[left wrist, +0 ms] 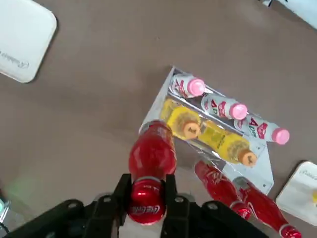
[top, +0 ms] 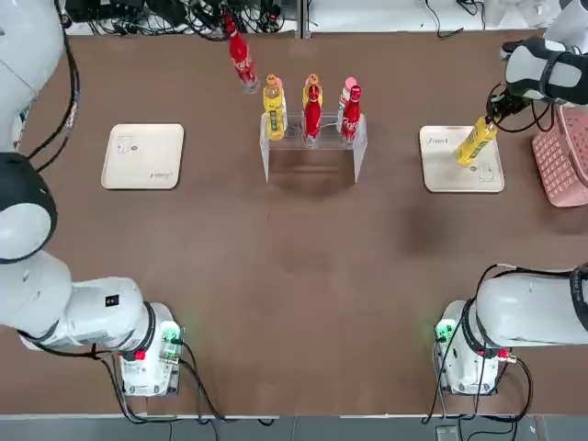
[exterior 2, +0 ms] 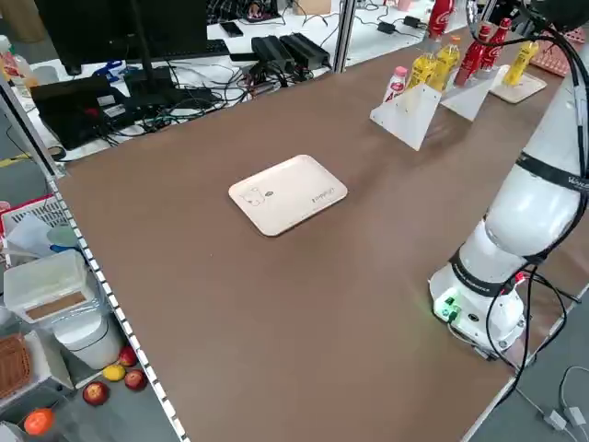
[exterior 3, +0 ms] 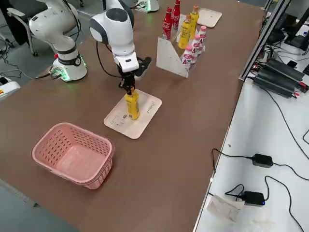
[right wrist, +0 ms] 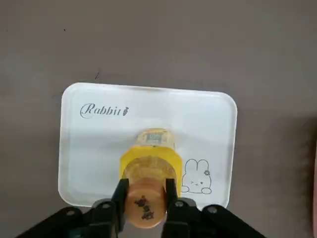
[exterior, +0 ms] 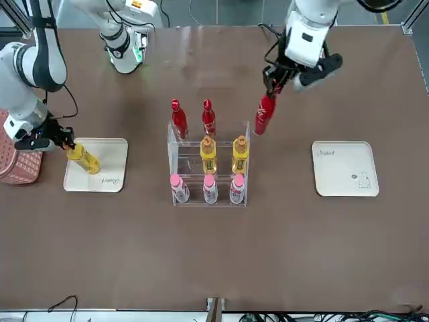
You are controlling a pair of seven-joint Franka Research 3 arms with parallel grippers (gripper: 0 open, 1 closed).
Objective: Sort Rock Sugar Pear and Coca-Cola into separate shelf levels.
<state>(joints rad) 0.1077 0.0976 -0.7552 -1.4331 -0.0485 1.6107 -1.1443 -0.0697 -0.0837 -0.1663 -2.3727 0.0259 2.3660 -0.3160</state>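
Note:
The clear acrylic rack (top: 310, 152) stands at the table's far middle. Two Coca-Cola bottles (exterior: 178, 119) stand on its top tier, with a free place at the robot's left end. On the middle tier stand two Rock Sugar Pear bottles (exterior: 208, 154). My left gripper (exterior: 273, 86) is shut on the cap of a third Coca-Cola bottle (exterior: 265, 115), which hangs tilted in the air just left of the rack. My right gripper (top: 494, 112) is shut on the orange cap of a Rock Sugar Pear bottle (top: 476, 142), held over the right beige tray (top: 439, 170). Whether its base touches the tray, I cannot tell.
Three pink-capped bottles (exterior: 209, 189) fill the rack's lowest tier. A second beige tray (top: 142, 156) lies bare at the left. A pink basket (top: 562, 156) sits at the right table edge, just beyond the right tray.

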